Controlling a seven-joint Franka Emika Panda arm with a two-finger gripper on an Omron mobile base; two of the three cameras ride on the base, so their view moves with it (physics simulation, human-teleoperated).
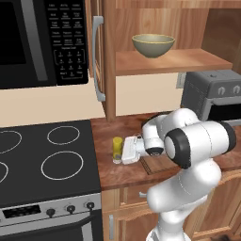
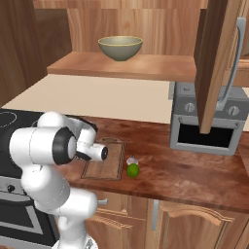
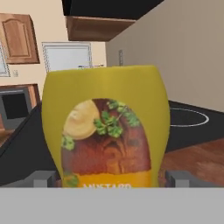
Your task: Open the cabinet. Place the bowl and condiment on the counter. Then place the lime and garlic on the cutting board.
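Right up against the hand camera stands the condiment (image 3: 107,131), a yellow mustard bottle upright on the counter (image 1: 122,176), close to the stovetop (image 1: 47,160) on its left. Either side of it sit the gripper (image 3: 107,179) fingertips, spread wide with a gap to the bottle on both sides, so by my reading it is let go rather than held. The cabinet (image 1: 109,56) is open, so that step is done, and the condiment looks placed. Left to do: the bowl (image 1: 153,45) sits on the cabinet shelf, and the lime (image 2: 133,169) with the garlic (image 2: 132,161) touching behind it lie on the counter just right of the cutting board (image 2: 104,160). There is open counter right of the lime and garlic; the bottle is near the counter's front edge, the toaster oven (image 2: 206,124) stands at the right, and the open door (image 2: 214,63) hangs over it.
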